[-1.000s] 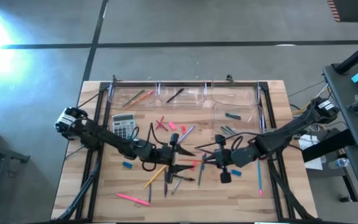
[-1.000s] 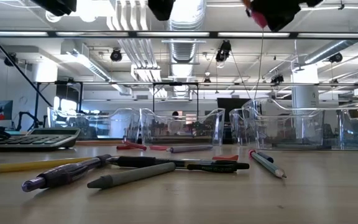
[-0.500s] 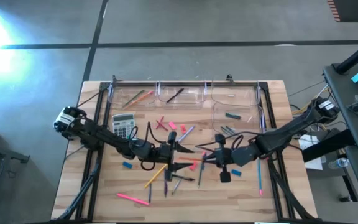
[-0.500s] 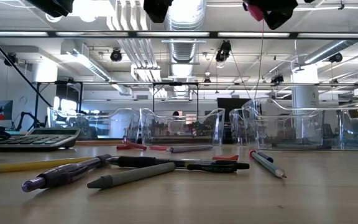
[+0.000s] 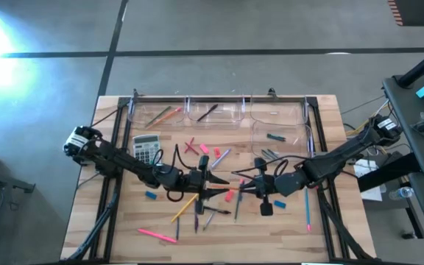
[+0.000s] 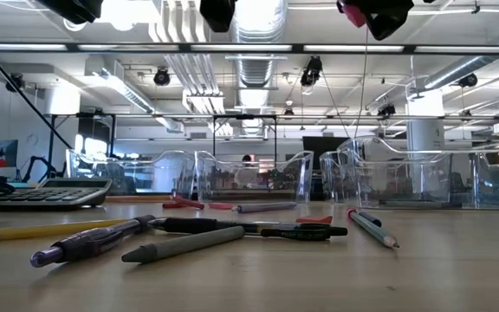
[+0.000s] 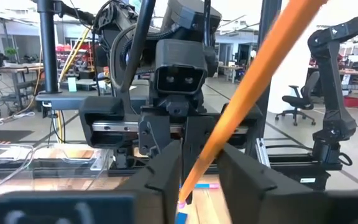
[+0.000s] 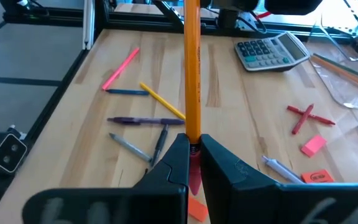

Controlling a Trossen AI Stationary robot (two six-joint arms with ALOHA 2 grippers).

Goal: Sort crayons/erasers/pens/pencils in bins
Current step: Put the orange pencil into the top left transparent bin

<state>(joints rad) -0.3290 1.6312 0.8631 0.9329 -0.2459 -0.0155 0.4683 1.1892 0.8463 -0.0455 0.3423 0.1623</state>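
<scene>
Just in front of the grey calculator, over the middle of the table, both grippers meet on one orange pencil: the right gripper is clamped on its eraser end, and the left gripper is closing its fingers around the other end, held above the scattered pens.

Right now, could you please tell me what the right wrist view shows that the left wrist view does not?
Only the right wrist view: the calculator, and a pink pencil, yellow pencil, purple pen and pink eraser loose on the table. Only the left wrist view: the right arm's wrist camera face-on, a clear bin and an office chair. Both: the orange pencil, clamped at its eraser end by the right gripper.
</scene>
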